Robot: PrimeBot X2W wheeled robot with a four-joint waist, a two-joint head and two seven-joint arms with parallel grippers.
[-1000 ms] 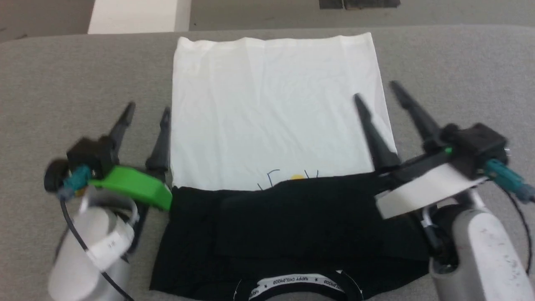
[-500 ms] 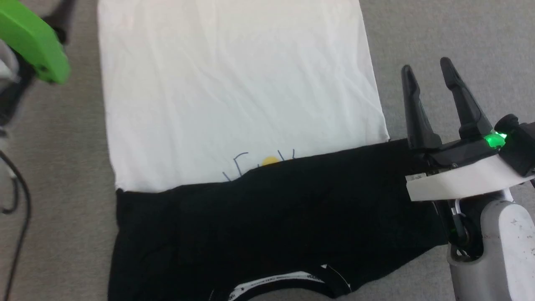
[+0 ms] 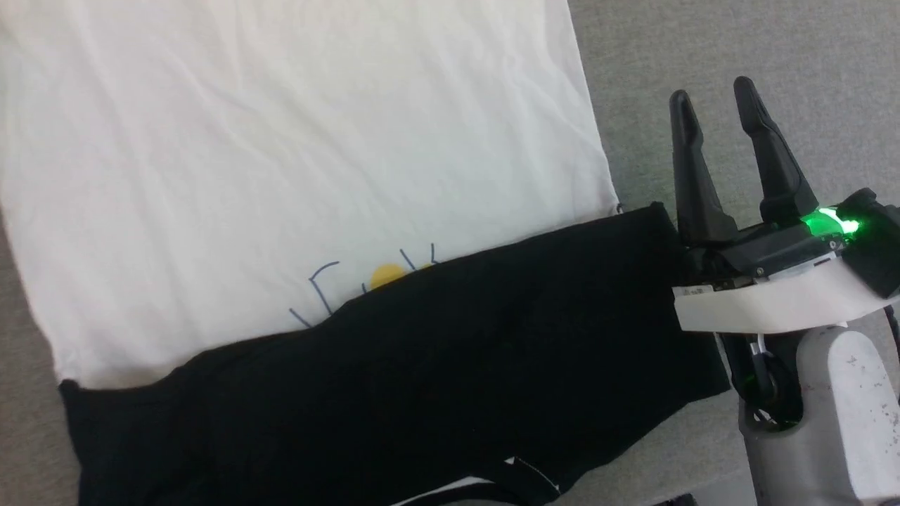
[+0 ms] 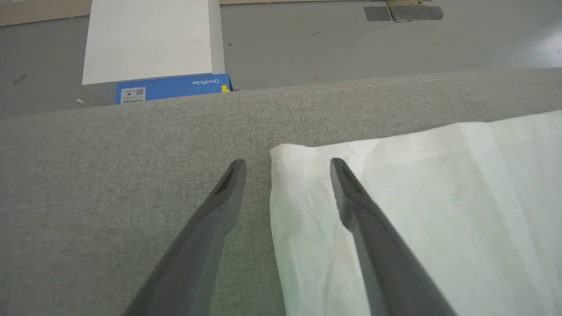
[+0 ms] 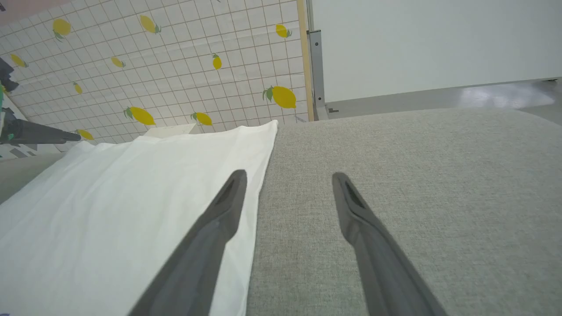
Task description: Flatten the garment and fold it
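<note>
- Garment (image 3: pixel 281 140) lies on your table (image 3: pixel 738 35) (sleeves folded across).
- Right gripper (image 3: pixel 711 88): open, empty, beside its edge.
- Left gripper (image 4: pixel 287 161): open, empty, over a corner.

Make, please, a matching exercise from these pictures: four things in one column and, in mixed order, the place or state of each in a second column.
Things:
1. left gripper
2. right gripper
3. black sleeves
4. blue box

Places or states:
a. on the floor beyond the grey surface
b. open, at the white hem corner
c. lying across the garment, partly covering the chest print
d. open, beside the sleeves' end

Pairs: 1-b, 2-d, 3-c, 4-a.
</note>
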